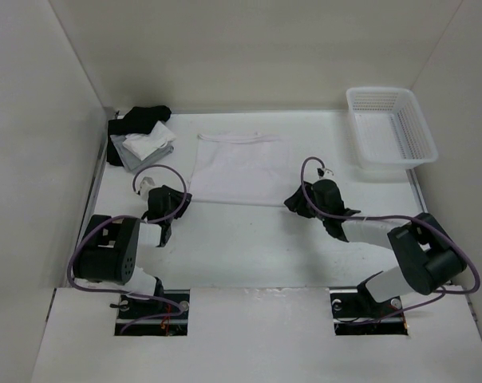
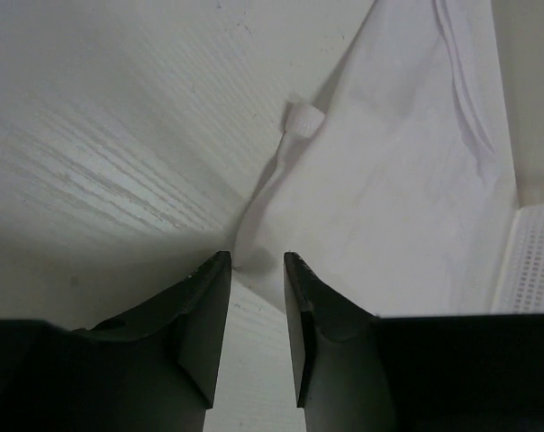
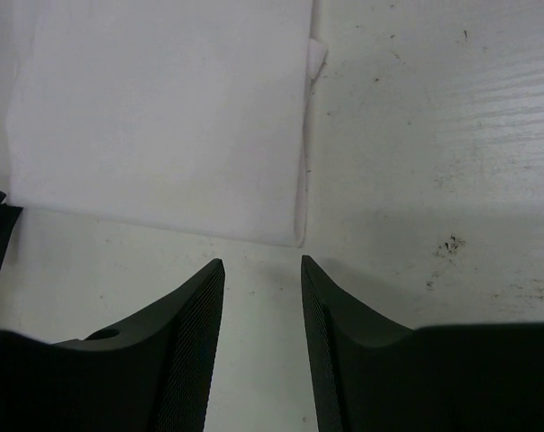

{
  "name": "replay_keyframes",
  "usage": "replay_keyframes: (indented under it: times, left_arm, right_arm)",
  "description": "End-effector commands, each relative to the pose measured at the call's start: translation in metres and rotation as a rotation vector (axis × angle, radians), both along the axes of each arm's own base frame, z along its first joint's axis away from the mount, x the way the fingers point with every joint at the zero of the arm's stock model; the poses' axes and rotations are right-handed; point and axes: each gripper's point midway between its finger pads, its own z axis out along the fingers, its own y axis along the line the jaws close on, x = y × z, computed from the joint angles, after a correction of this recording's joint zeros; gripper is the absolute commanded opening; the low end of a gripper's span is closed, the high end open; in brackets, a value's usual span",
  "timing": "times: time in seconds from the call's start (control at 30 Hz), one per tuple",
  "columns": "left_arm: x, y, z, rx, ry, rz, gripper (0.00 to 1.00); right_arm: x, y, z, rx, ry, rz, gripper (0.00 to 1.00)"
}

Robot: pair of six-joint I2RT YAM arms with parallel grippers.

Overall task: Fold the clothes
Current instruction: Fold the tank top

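Observation:
The clothes, one white top [image 1: 242, 169], lie flat on the table in a folded rectangle. Its near edge runs between my two grippers. In the left wrist view the top [image 2: 407, 180] spreads up and to the right, and its near left corner lies right at the tips of my left gripper [image 2: 257, 256]. That gripper is open, with that corner between its fingertips. In the right wrist view the top [image 3: 164, 117] has its near right corner just ahead of my right gripper [image 3: 263, 261], which is open and holds nothing. From above, the left gripper [image 1: 177, 201] and right gripper [image 1: 294, 201] sit at those two corners.
A pile of black, white and grey garments [image 1: 141, 137] lies at the far left corner. A white plastic basket [image 1: 391, 128] stands at the far right. White walls enclose the table on three sides.

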Motion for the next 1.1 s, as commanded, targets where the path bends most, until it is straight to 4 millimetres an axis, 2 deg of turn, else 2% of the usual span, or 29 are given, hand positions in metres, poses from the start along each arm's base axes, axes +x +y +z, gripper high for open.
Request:
replay_keyframes:
  times: [0.0,0.1,0.23,0.43,0.57,0.97,1.07]
  left_arm:
    - [0.008,0.000,-0.004,-0.014,0.002,0.016,0.25]
    - [0.008,0.000,-0.011,-0.021,0.010,0.018,0.14]
    - [0.005,0.000,-0.015,-0.031,0.020,0.028,0.07]
    - [0.005,-0.003,-0.008,-0.023,-0.004,0.011,0.05]
    - [0.003,-0.003,-0.010,-0.019,-0.001,0.005,0.05]
    - [0.005,-0.006,-0.005,-0.026,-0.018,0.000,0.05]
    - [0.007,-0.005,-0.002,-0.029,-0.029,0.004,0.05]
  right_arm:
    - [0.011,-0.001,0.004,0.034,-0.035,-0.040,0.45]
    - [0.012,-0.006,0.002,0.048,-0.025,-0.062,0.45]
    - [0.011,-0.014,-0.004,0.065,0.010,-0.092,0.46]
    - [0.010,-0.001,-0.017,0.106,0.075,-0.057,0.46]
    - [0.011,0.004,-0.023,0.150,0.103,-0.054,0.43]
    - [0.018,0.003,-0.028,0.210,0.130,-0.089,0.26]
    - [0.022,0.005,-0.028,0.212,0.127,-0.089,0.19]
